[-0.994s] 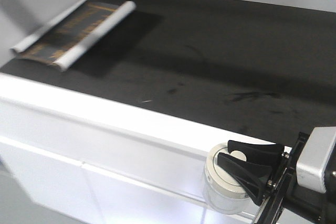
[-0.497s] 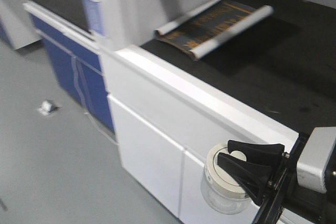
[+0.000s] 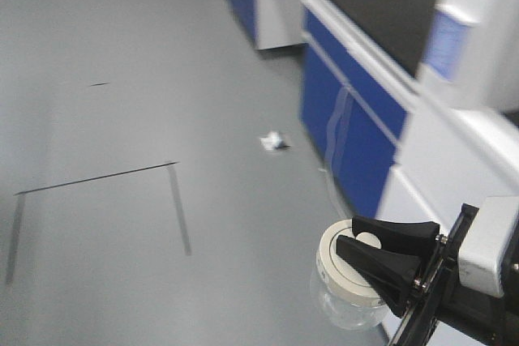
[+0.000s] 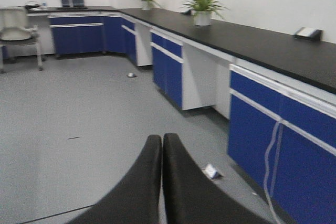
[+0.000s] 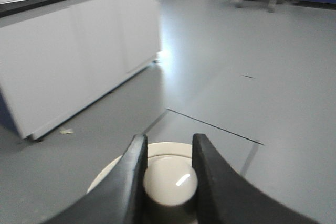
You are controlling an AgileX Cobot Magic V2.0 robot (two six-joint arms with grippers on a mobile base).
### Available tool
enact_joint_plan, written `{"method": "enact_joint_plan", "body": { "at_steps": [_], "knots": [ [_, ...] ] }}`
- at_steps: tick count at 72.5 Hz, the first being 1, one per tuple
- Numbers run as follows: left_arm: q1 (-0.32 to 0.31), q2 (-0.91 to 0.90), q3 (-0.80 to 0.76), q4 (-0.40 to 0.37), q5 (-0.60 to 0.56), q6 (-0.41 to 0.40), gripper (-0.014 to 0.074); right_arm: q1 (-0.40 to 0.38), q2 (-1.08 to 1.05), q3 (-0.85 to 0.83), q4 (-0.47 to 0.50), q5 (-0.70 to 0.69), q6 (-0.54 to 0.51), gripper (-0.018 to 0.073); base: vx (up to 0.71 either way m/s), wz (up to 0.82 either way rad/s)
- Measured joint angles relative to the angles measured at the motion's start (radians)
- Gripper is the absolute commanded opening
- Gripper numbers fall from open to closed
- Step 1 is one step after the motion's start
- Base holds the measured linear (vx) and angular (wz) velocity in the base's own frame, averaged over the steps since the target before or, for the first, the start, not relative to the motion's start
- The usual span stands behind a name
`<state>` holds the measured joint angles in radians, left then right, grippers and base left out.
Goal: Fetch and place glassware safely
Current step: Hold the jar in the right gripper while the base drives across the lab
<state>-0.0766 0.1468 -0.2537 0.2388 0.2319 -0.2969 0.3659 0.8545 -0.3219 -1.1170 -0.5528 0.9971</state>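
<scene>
Holding the glass jar (image 3: 345,304) only by its lid knob (image 5: 170,181), the right gripper (image 5: 168,148) needs slow, level travel. The left gripper (image 4: 162,140) is closed, empty.

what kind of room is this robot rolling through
Probably a laboratory: long black countertops run along the walls over blue cabinet doors, above a grey floor, and the right pincer grips a small clear glass jar with a cream-white lid by its knob.
</scene>
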Motion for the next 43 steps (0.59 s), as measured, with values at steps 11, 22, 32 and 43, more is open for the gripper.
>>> {"method": "enact_joint_plan", "body": {
  "at_steps": [11,22,32,43],
  "knots": [
    [0.000,0.000,0.000,0.000,0.001,0.000,-0.0007,0.000,0.000,0.000,0.000,-0.003,0.000,-0.0001,0.06,0.93],
    [0.000,0.000,0.000,0.000,0.001,0.000,-0.0007,0.000,0.000,0.000,0.000,-0.003,0.000,-0.0001,0.09,0.52],
    [0.000,0.000,0.000,0.000,0.001,0.000,-0.0007,0.000,0.000,0.000,0.000,-0.003,0.000,-0.0001,0.11,0.17],
    [0.000,0.000,0.000,0.000,0.001,0.000,-0.0007,0.000,0.000,0.000,-0.001,-0.003,0.000,-0.0001,0.16,-0.02]
  ]
}}
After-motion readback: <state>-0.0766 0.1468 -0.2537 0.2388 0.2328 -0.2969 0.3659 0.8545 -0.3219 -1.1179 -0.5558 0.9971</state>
